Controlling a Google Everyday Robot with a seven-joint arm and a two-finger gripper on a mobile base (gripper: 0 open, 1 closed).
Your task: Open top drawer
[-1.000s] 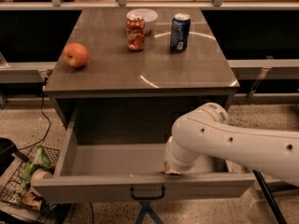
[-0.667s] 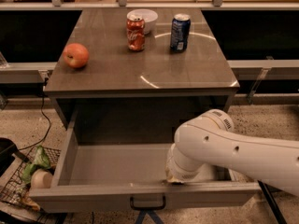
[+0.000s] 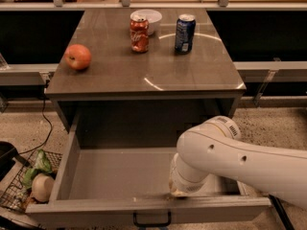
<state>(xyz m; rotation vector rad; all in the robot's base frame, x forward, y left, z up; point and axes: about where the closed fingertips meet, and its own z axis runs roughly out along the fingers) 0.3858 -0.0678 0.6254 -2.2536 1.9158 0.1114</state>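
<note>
Gripper [image 3: 178, 191] is tucked low inside the top drawer [image 3: 96, 208], up against the back of the drawer front and a bit right of centre. Whether it's spread or closed can't be told, since it's buried under the white wrist.

The drawer is pulled well out from under the tabletop [image 3: 144, 73], and lots of plain grey floor is shown. The front panel sits at the bottom edge of the view, with its dark bar handle [image 3: 151, 220] just left of where the gripper is pressed. By the look of it, most of the travel is used up.

So for this bit, the pull should probably be kept slow and dead straight toward the front. Because contact is made off-centre, the drawer could get skewed on its runners if it's yanked. Force should be eased off before the stop is hit.

A hard stop would likely be felt up top, where the apple [image 3: 77, 56], red can [image 3: 139, 28], blue can [image 3: 184, 32] and white bowl [image 3: 146, 18] are parked. The apple is the one most likely to be set rolling.
</note>
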